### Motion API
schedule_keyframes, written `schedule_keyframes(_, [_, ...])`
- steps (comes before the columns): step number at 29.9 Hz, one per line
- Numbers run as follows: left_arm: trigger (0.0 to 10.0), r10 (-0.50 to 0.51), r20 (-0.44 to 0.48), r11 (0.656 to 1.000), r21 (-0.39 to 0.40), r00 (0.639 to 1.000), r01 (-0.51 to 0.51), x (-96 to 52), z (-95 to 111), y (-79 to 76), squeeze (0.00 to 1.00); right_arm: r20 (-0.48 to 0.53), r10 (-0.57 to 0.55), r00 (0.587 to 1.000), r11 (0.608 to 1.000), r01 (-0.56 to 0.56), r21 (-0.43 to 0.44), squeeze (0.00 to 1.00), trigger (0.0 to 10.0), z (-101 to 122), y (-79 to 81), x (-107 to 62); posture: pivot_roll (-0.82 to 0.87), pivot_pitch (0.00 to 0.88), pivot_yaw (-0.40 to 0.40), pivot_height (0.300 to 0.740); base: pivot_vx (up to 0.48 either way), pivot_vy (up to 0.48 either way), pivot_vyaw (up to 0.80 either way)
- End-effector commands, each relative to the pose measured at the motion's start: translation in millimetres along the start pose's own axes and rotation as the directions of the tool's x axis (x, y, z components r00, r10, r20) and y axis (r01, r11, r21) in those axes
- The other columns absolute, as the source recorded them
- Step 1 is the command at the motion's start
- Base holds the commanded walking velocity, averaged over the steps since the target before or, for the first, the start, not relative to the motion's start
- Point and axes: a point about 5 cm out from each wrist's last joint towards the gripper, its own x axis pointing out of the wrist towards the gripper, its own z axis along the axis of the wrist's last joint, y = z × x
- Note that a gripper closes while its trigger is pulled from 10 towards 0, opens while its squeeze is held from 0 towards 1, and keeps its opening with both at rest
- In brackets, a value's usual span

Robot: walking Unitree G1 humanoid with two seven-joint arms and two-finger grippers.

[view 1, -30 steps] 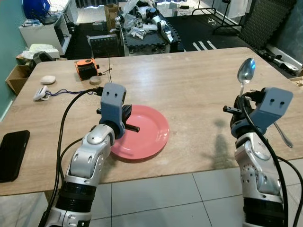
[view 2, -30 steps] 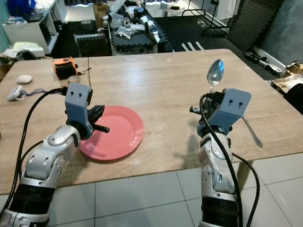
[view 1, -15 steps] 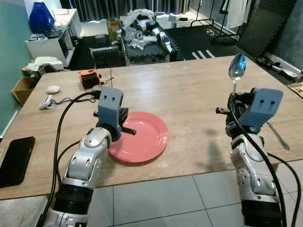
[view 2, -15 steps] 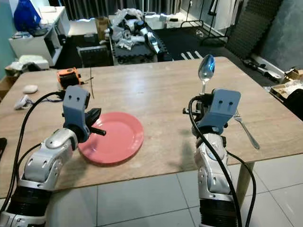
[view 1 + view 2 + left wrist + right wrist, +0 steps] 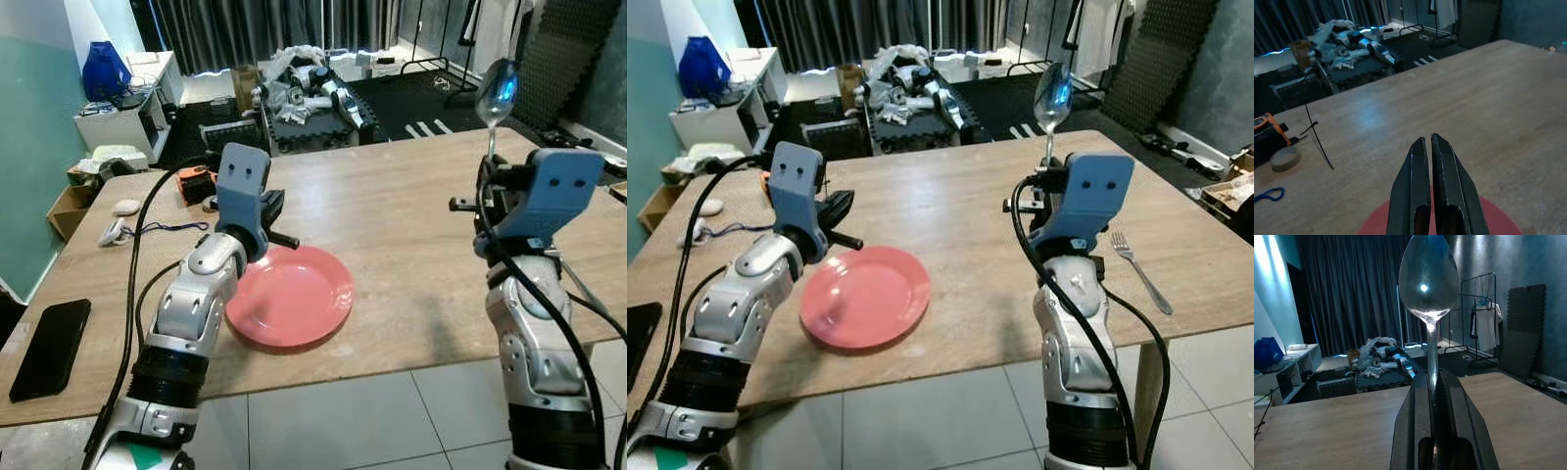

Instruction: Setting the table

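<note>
Pink plate on a pale wood-grain table.
Beside the plate, silver arms end in blue-grey blocks and black fingers — the spoon is shiny silver, the phone black, the gadget beyond the plate orange.

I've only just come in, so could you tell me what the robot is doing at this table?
It is setting the table. The right gripper holds a spoon upright above the wooden table, bowl up. The left gripper, shut and empty, hovers over the far edge of the pink plate. A fork lies on the table at the robot's right.
</note>
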Motion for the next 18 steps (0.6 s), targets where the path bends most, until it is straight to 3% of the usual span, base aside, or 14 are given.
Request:
schedule_keyframes(1, [10.0, -0.008, -0.024, 1.0, -0.004, 1.0, 0.008, -2.8, -11, 0.1, 0.0, -0.058, 0.066, 0.996, 0.998, -0.065, 0.006, 0.0, 10.0, -6, 7.4, -5.3, -0.06, 0.0, 0.185, 0.74, 0.0, 0.0, 0.0])
schedule_keyframes(6, [10.0, -0.023, -0.032, 1.0, -0.002, 0.999, 0.023, -7.3, -18, -2.0, 0.0, -0.162, 0.183, 0.97, 0.983, -0.179, 0.034, 0.0, 10.0, -21, 18.7, -17.7, -0.06, 0.0, 0.167, 0.74, 0.0, 0.0, 0.0])
schedule_keyframes(9, [10.0, -0.043, -0.052, 0.999, -0.03, 0.998, 0.042, -12.0, -27, -5.7, 0.0, -0.232, 0.271, 0.934, 0.962, -0.255, 0.098, 0.0, 10.0, -32, 26.1, -29.7, -0.06, 0.0, 0.146, 0.74, 0.0, 0.0, 0.0])
schedule_keyframes(18, [10.0, -0.059, -0.11, 0.992, -0.116, 0.992, 0.046, -14.3, -50, -18.9, 0.0, -0.32, 0.319, 0.892, 0.948, -0.298, 0.112, 0.0, 10.0, -49, 24.9, -36.2, -0.09, 0.0, 0.13, 0.74, 0.0, 0.0, 0.0])
